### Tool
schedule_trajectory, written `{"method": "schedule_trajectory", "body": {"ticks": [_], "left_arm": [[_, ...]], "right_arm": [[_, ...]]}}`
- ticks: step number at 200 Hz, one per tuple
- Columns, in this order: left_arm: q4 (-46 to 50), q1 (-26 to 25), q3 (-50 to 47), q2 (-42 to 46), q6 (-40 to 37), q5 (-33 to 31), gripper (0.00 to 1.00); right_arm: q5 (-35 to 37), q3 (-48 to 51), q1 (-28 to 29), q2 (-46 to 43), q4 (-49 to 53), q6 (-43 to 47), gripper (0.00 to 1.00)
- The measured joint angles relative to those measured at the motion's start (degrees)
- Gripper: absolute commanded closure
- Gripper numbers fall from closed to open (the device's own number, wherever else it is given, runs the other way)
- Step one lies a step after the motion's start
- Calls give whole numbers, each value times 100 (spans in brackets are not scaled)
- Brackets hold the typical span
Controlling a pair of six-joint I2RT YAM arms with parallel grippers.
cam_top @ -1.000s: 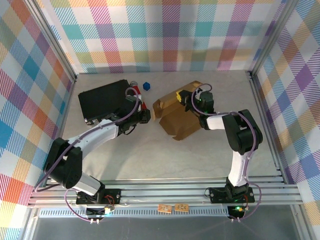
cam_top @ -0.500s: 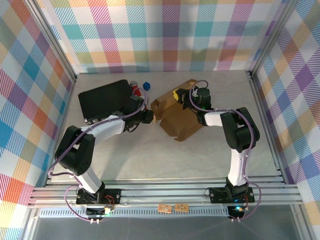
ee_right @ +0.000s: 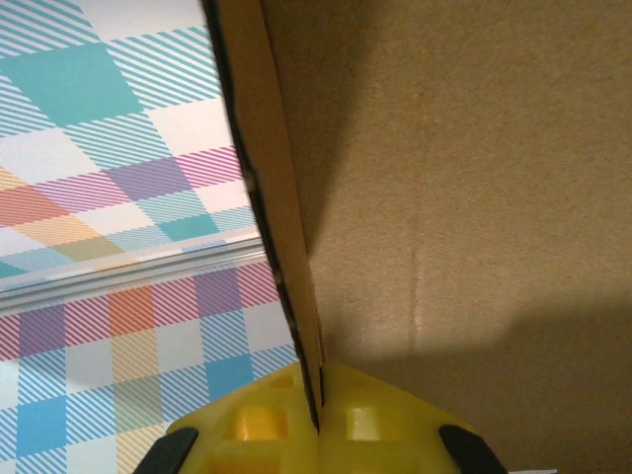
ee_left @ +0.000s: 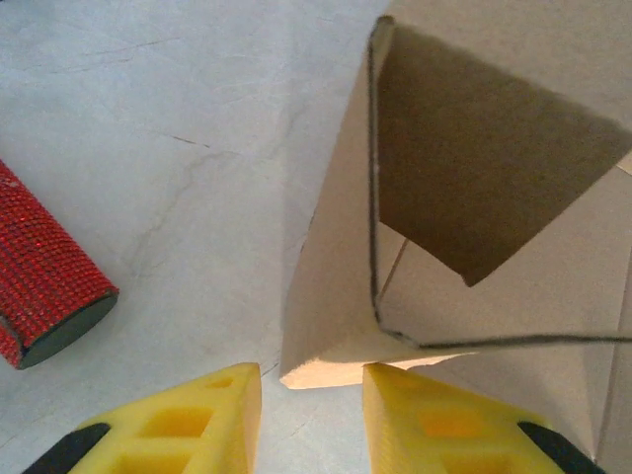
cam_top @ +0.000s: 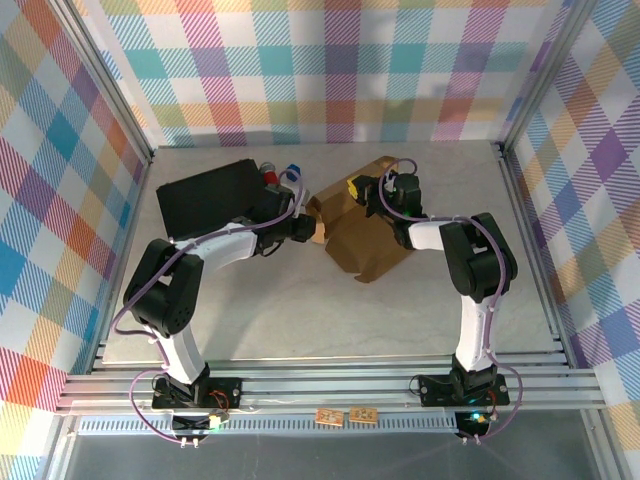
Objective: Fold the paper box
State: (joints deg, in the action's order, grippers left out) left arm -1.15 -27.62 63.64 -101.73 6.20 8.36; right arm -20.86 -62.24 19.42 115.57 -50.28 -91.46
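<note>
The paper box [cam_top: 368,240] is a brown cardboard sheet, partly folded, lying at the middle back of the table. My left gripper [cam_top: 314,232] is at its left corner. In the left wrist view its yellow fingers [ee_left: 202,420] stand open, and the corner of a raised flap [ee_left: 331,326] sits just ahead of the gap, not pinched. My right gripper [cam_top: 353,188] is at the box's far edge. In the right wrist view the right gripper [ee_right: 318,425] is shut on the thin edge of a cardboard panel [ee_right: 464,197].
A black flat case [cam_top: 205,197] lies at the back left. A red glittery cylinder [cam_top: 268,178] [ee_left: 44,286] and a small blue thing [cam_top: 294,168] lie just behind the left arm. Plaid walls and metal rails bound the table.
My left gripper has moved right, up to the box's left corner. The right gripper shifted slightly left with the flap it holds, and the box turned a little.
</note>
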Motion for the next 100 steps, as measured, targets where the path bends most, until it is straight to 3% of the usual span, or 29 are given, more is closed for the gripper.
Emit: {"method": "schedule_trajectory", "body": {"ticks": [100], "left_arm": [[-229, -334, 192, -269, -24, -74, 66]], "right_arm": [[-22, -4, 15, 13, -22, -24, 100]]}}
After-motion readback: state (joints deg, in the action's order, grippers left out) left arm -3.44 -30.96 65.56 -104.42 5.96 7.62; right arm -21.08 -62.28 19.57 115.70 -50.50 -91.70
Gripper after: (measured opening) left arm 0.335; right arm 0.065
